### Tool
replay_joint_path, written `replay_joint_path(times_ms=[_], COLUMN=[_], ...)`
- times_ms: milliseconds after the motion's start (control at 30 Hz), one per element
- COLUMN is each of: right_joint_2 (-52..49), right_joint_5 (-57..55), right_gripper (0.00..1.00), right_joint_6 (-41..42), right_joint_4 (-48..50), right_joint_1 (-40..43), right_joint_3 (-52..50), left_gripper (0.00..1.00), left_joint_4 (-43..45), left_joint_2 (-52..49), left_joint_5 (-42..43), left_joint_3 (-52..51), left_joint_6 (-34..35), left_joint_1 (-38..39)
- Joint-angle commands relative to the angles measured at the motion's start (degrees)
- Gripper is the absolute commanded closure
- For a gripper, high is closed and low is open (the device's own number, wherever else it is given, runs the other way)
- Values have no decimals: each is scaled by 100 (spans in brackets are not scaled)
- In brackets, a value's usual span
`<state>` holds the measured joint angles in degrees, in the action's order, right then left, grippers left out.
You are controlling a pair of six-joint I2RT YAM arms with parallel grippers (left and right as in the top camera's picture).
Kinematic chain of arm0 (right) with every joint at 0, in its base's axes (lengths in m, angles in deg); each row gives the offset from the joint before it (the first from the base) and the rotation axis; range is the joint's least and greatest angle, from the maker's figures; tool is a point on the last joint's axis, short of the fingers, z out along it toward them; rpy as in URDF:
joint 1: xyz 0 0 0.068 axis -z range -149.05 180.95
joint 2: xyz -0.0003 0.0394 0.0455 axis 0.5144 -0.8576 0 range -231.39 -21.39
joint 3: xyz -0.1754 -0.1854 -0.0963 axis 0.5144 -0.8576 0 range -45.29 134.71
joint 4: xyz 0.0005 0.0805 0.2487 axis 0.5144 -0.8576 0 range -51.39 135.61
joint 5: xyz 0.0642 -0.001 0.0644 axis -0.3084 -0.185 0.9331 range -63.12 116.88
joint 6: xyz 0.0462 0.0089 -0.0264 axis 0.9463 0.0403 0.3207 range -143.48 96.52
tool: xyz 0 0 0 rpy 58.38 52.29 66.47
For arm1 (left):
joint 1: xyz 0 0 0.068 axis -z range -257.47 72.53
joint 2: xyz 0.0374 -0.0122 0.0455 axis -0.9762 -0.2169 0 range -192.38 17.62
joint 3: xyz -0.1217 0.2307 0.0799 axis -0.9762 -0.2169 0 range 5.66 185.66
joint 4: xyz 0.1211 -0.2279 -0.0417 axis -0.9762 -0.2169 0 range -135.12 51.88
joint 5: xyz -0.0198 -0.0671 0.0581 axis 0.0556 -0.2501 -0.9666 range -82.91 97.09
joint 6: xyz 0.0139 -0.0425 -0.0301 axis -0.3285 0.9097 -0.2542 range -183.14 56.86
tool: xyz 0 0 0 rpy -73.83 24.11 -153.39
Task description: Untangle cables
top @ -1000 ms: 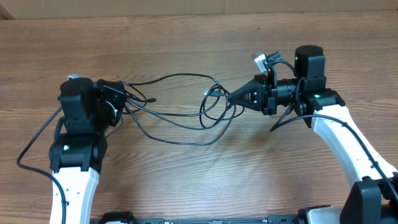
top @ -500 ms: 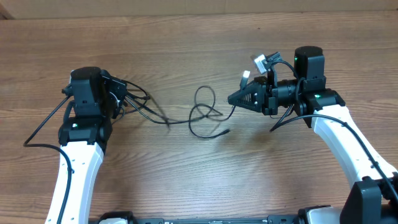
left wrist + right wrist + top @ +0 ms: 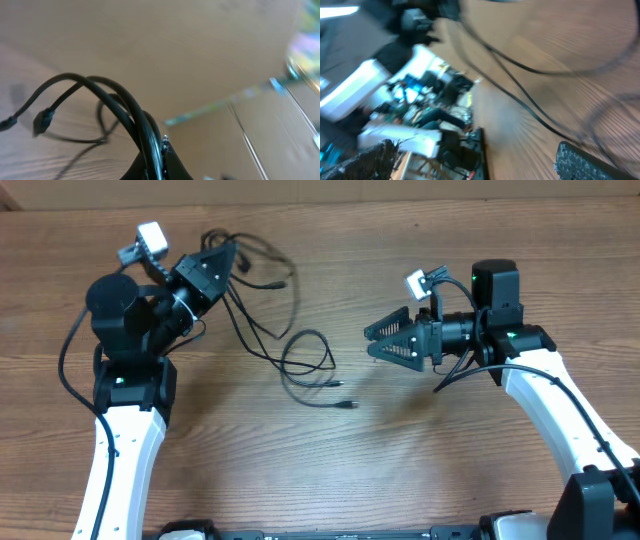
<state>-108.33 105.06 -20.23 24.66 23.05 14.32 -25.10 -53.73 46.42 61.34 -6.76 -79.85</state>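
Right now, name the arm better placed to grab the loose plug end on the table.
Probably right: the right gripper is open, empty, near the loose plug end; the left gripper is shut on the cables.

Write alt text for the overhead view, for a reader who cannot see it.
The left arm's claw is shut on a bunch of thin black flexible cables at upper left; their loose loops trail across the brown wooden table toward the centre. The right arm's claw stands open and empty beside the loops, apart from them.
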Motion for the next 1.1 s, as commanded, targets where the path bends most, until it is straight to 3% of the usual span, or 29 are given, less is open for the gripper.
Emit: replay_joint_path(times_ms=[0, 100, 300, 400, 467, 500, 533, 600, 767, 800, 933, 1067], right_joint_2=[153, 155, 319, 498, 647, 831, 938, 1134, 1596, 1755, 2011, 2068], right_joint_5=[-1344, -2000, -2122, -2184, -2201, -2203, -2203, -2203, -2321, -2518, -3134, -3563], right_gripper=[0, 0, 0, 0, 0, 0, 0, 0, 0, 0, 0, 0], right_joint_6=[-4, -4, -4, -2, 20, 20, 20, 22, 146, 144, 120, 120], right_joint_4=[-330, -651, -664, -662, -664, -662, -662, -664, -699, -798, -1147, -1434], right_joint_1=[22, 39, 450, 743, 944, 1169, 1285, 1480, 1814, 1862, 1864, 1864], right_joint_3=[22, 24, 85, 125, 149, 164, 166, 166, 166, 166, 164, 164], left_gripper=[96, 96, 95, 70, 58, 25, 11, 0, 0, 0, 0, 0], left_joint_4=[153, 140, 136, -131, -599, -1281, -1613, -2323, -3611, -4044, -5080, -5875], left_joint_2=[129, 177, 212, 210, 210, 205, 205, 203, 195, 190, 184, 181], left_joint_5=[1222, 1770, 2981, 3292, 3233, 2785, 2450, 1526, -933, -1845, -3980, -4957], left_joint_3=[83, 83, 83, 83, 83, 83, 83, 83, 83, 83, 83, 83], left_joint_6=[-890, -1502, -2411, -2839, -3187, -3567, -3650, -3792, -3932, -3971, -3821, -3429], left_joint_1=[-28, -22, 2, 87, 149, 227, 267, 369, 754, 951, 1235, 1248])
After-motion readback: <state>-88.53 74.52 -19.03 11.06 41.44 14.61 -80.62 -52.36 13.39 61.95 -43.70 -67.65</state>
